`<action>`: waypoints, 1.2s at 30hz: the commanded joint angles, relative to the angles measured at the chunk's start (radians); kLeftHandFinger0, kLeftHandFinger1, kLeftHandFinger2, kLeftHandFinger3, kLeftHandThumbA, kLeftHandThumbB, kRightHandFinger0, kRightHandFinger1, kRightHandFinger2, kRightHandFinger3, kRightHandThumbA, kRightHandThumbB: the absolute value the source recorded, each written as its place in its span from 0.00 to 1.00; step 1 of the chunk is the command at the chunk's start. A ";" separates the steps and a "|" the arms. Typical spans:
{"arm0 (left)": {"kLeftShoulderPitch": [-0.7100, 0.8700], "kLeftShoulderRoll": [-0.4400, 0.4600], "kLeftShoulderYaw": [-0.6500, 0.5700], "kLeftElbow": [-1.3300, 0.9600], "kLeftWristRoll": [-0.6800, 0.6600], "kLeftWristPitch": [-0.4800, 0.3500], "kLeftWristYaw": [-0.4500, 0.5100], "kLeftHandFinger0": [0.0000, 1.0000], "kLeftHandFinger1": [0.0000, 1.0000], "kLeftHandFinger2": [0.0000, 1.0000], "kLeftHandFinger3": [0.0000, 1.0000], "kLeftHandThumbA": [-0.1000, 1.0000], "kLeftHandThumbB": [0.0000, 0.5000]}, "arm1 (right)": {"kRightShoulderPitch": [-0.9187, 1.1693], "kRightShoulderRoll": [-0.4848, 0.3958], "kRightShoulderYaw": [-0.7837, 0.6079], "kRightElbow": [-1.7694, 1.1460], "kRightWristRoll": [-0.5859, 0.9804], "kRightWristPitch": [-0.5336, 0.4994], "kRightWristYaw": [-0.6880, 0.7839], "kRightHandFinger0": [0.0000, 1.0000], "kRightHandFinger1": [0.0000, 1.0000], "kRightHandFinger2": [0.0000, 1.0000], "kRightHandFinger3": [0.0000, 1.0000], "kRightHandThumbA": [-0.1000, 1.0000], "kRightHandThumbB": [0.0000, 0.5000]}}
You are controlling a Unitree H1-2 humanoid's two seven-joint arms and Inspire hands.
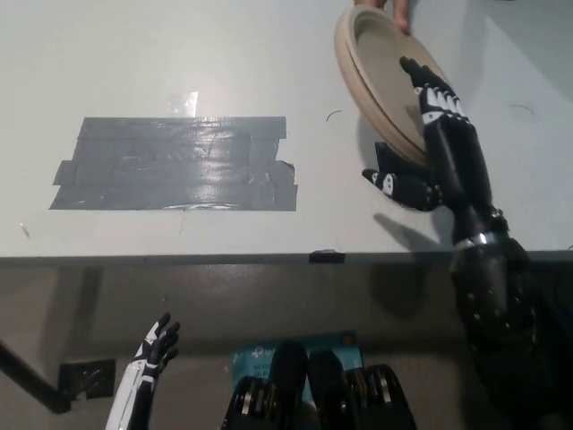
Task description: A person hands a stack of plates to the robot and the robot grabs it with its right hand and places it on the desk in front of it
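Note:
A stack of beige plates (380, 72) hangs tilted above the far right of the grey desk (179, 63). A person's hand (394, 11) holds its far edge at the top of the picture. My black right hand (430, 134) is raised over the desk at the stack's near edge. Its fingers (436, 94) lie spread against the upper plate face and its thumb (394, 186) reaches below the rim; it is open, not closed on the stack. My white left hand (152, 354) rests low at the lower left, below the desk edge, fingers apart.
A wide patch of grey tape (175, 166) covers the middle left of the desk. The desk's front edge (269, 258) runs across the picture, with a small black tab (327, 257) on it. A blue packet (260, 363) lies on the floor below.

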 commanded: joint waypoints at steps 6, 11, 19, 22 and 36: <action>-0.002 0.003 -0.006 -0.026 0.004 -0.043 -0.005 1.00 1.00 1.00 1.00 1.00 0.37 | -0.146 -0.028 0.041 0.164 -0.098 -0.024 -0.161 1.00 1.00 1.00 1.00 1.00 0.83; -0.001 0.003 -0.009 -0.031 0.009 -0.042 -0.003 1.00 1.00 1.00 1.00 1.00 0.37 | -0.195 -0.036 0.079 0.253 -0.176 -0.009 -0.289 1.00 1.00 1.00 1.00 0.96 0.86; -0.003 0.006 -0.011 -0.041 0.010 -0.035 -0.003 1.00 1.00 1.00 1.00 1.00 0.38 | -0.249 -0.034 0.100 0.415 -0.261 -0.001 -0.640 0.07 0.08 0.10 0.21 0.71 0.49; -0.010 0.010 -0.012 -0.042 0.012 -0.029 -0.006 1.00 1.00 1.00 1.00 1.00 0.38 | -0.231 -0.038 0.094 0.375 -0.258 -0.021 -0.654 0.00 0.00 0.02 0.07 0.82 0.06; -0.015 0.014 -0.011 -0.034 0.015 -0.028 -0.008 1.00 1.00 1.00 1.00 1.00 0.39 | -0.205 -0.074 0.086 0.176 -0.259 0.000 -0.605 0.00 0.05 0.27 0.35 1.00 0.00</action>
